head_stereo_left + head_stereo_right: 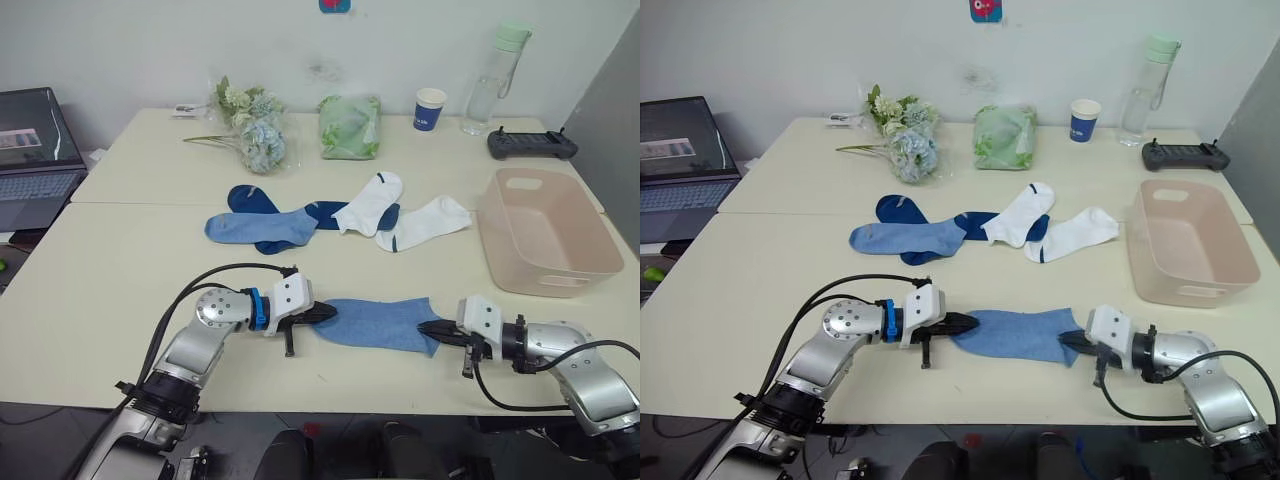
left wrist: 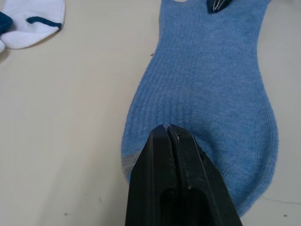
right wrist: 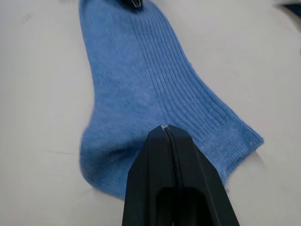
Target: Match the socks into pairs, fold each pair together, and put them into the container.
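A light blue sock (image 1: pixel 380 324) lies flat on the tabletop (image 1: pixel 120 260) between the two tools. The left tool (image 1: pixel 322 314) has its fingers pressed together over the sock's toe end; the right tool (image 1: pixel 432 328) has its fingers pressed together over the opposite, cuff end. Both appear clamped on the fabric, with the sock stretched straight from one to the other.

Beyond the held sock, further from both tools, the other socks sit in a loose cluster: a second light blue sock (image 1: pixel 258 227) overlapping a navy sock (image 1: pixel 250 198), another navy sock (image 1: pixel 330 212) partly under a white sock (image 1: pixel 371 201), and a second white sock (image 1: pixel 423 221) just beside it. The pink tub (image 1: pixel 545 232) stands beyond the right tool, near the tabletop's right edge, apart from the socks.

Bare tabletop lies between the held sock and the cluster, and to the outer side of the left tool. The near edge runs close behind both tools.
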Robot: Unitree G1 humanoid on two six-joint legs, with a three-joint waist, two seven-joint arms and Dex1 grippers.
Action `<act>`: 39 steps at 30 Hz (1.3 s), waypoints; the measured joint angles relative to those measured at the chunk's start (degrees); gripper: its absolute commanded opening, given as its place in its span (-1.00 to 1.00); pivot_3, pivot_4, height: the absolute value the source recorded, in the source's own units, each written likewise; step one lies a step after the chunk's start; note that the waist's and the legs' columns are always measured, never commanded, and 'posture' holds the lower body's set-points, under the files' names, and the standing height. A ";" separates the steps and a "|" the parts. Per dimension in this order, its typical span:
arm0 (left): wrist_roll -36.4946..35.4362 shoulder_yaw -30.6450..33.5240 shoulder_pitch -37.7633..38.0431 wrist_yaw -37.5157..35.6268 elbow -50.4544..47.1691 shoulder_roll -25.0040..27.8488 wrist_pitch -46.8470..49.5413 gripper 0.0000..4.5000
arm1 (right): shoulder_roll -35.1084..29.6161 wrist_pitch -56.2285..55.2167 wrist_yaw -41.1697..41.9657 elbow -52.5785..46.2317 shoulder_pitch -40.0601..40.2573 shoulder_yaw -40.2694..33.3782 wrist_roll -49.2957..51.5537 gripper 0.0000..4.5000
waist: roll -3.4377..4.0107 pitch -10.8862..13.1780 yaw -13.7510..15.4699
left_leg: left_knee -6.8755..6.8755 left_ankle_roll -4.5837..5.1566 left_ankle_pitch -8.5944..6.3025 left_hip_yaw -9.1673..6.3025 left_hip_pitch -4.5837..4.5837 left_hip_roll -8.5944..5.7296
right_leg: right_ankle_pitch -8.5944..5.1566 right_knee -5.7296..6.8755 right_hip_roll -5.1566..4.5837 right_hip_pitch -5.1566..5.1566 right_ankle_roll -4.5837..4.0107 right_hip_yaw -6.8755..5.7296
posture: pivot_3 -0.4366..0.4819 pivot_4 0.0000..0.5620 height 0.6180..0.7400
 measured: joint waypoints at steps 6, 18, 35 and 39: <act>-1.46 -0.13 0.79 -3.50 -4.66 1.21 0.32 -0.99 | 0.72 1.88 -0.02 -3.51 1.06 1.99 0.63 -1.00 | 0.00 0.00 0.09 | -0.01 0.00 0.00 -0.01 -0.01 -0.03 | 0.00 -0.02 0.01 0.01 0.00 -0.01 | -0.05 -0.47 1.00; 3.66 -1.71 2.24 -3.19 -0.66 4.18 -5.24 -0.99 | -3.86 -1.04 1.42 -1.65 3.58 2.08 -2.73 -1.00 | 0.00 0.00 0.11 | 0.00 0.01 -0.01 0.01 0.02 -0.03 | 0.00 -0.01 0.03 0.04 0.00 -0.01 | -0.05 -0.47 1.00; -10.54 19.52 10.08 13.81 -9.76 2.02 11.77 0.39 | -0.48 7.35 -8.91 -2.34 3.43 -14.25 5.88 0.49 | 0.01 0.00 0.07 | -0.03 0.01 -0.01 -0.05 0.00 0.03 | 0.00 -0.03 -0.02 0.02 0.00 -0.01 | -0.05 -0.47 1.00; -9.37 25.25 16.27 20.62 -8.04 1.17 10.27 0.96 | 1.76 6.87 -11.53 -1.97 4.42 -14.43 5.14 1.00 | 0.02 -0.01 0.05 | -0.04 0.01 -0.01 -0.04 0.03 0.03 | 0.00 0.00 -0.04 0.02 0.00 0.02 | -0.05 -0.47 1.00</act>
